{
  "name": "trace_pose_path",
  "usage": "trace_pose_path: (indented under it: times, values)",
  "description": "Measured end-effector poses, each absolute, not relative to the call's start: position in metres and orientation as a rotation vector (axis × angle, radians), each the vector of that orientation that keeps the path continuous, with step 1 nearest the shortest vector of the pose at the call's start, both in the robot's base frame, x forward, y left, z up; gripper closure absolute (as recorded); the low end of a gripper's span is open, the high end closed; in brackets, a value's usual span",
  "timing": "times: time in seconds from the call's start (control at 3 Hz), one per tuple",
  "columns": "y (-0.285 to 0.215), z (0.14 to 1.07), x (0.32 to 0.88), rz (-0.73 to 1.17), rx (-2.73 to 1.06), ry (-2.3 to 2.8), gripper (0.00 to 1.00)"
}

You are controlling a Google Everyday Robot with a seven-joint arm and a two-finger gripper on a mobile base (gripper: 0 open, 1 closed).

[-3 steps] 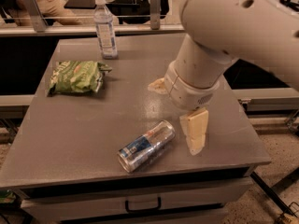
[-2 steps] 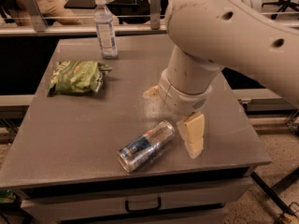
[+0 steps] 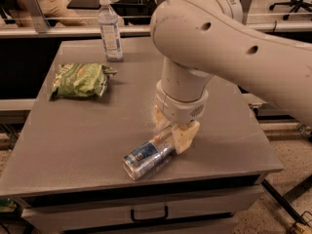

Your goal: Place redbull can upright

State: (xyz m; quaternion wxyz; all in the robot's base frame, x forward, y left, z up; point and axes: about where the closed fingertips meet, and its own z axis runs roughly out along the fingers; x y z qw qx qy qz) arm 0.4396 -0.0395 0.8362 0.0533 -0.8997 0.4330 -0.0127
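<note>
Jaws had dropped from beside the redbull can [image 3: 146,157] onto its far end since a second ago; can itself hadn't shifted. Can lay on its side near the front edge of the bench [image 3: 73,145]: slim metal cylinder, glossy silver/blue panels, silver end facing front-left. Jaws sat just behind it, parted and straddling that far end, pale blocky pads either side, no clamp that I could see. My call for this step: close square across the body, not the rim, since smooth round metal would roll or squirt out. Then lift clear, tip to vertical, seat the base flat before release. Arm [image 3: 234,38] rose behind the can, smooth off-white shell. Well behind-left of the can: crinkly green snack bag [image 3: 80,80], lying flat. Farthest back from the can: clear plastic water bottle [image 3: 110,30], upright.
</note>
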Motion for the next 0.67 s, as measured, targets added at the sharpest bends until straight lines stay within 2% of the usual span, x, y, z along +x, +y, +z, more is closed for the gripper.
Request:
trace_pose_path:
  times: [0.33, 0.67]
  values:
    - [-0.037, 0.847, 0.447, -0.083, -2.75, 1.308, 0.78]
    - [-0.039, 0.87, 0.469, -0.186, -2.708, 1.276, 1.0]
